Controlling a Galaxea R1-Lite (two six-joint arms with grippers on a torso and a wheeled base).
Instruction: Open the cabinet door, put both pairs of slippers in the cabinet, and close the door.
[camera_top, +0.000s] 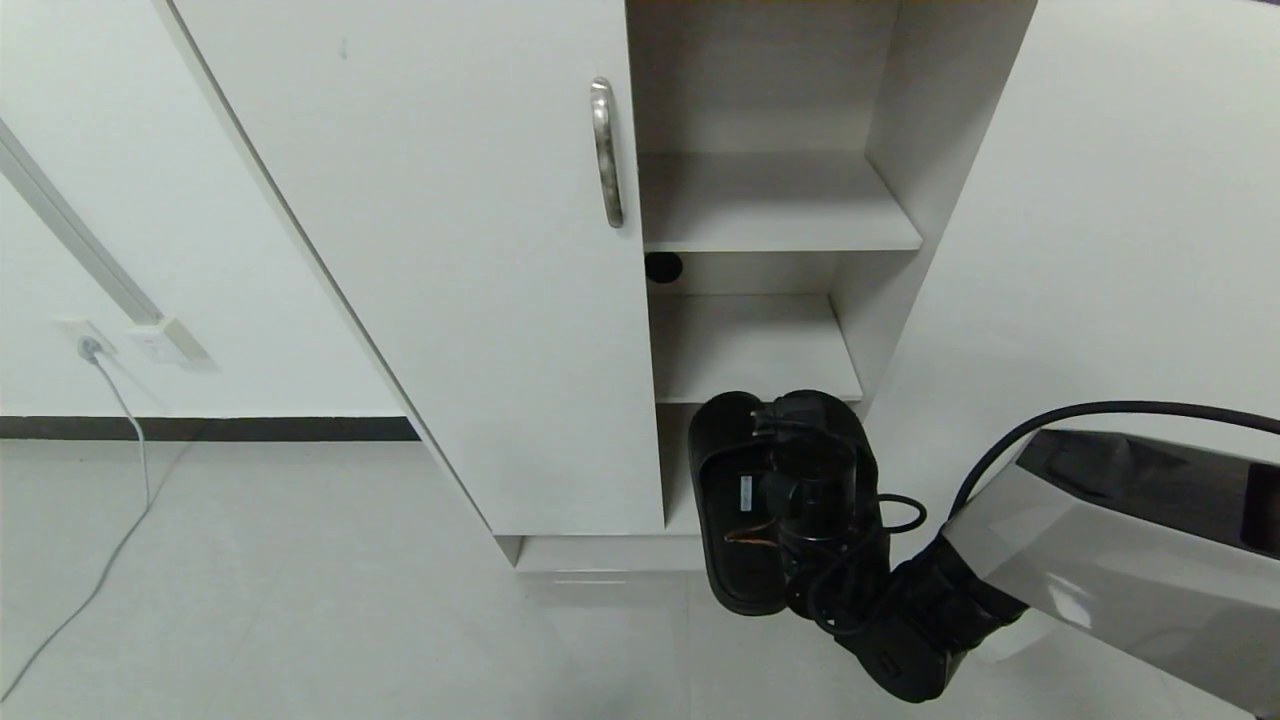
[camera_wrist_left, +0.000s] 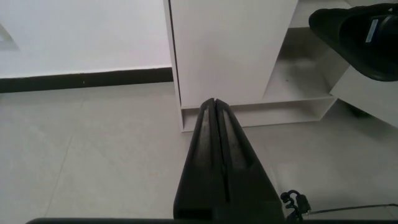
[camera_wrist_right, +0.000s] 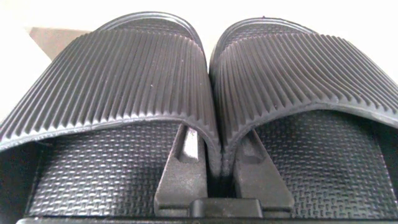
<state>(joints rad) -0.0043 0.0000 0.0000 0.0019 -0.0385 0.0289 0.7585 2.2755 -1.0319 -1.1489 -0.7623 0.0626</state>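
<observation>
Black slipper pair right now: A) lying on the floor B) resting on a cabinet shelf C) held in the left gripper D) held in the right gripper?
D: the right gripper pinches the slippers together by their inner walls, holding them up before the open cabinet.

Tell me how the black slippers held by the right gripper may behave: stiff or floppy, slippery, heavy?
The black slippers probably flex somewhat: their thick straps look like moulded foam or rubber. They are likely not slippery, as the ribbing and textured footbeds give the right gripper friction. Pinched only at the straps, they might swing.
</observation>
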